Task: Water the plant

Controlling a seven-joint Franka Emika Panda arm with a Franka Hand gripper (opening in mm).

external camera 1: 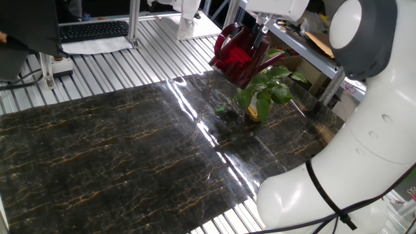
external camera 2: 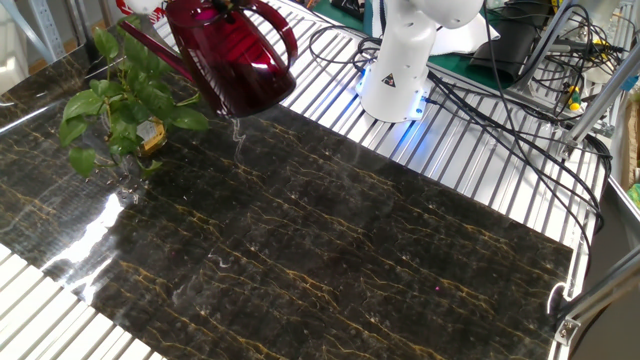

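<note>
The plant (external camera 1: 265, 91) (external camera 2: 125, 105) stands in a small pot near the far edge of the dark marble table (external camera 1: 117, 149); its broad green leaves spread over the pot. A dark red translucent watering can (external camera 1: 239, 57) (external camera 2: 232, 60) hangs in the air beside and above the plant, tilted, with its long spout (external camera 2: 150, 45) reaching over the leaves. My gripper (external camera 1: 261, 34) is shut on the can's top, fingers mostly hidden by the can and hand. No water stream shows.
A keyboard (external camera 1: 94, 29) and papers lie beyond the table on the slatted metal bench. The robot base (external camera 2: 400, 60) with cables stands behind the table. A metal frame rail (external camera 1: 312, 58) runs close behind the plant.
</note>
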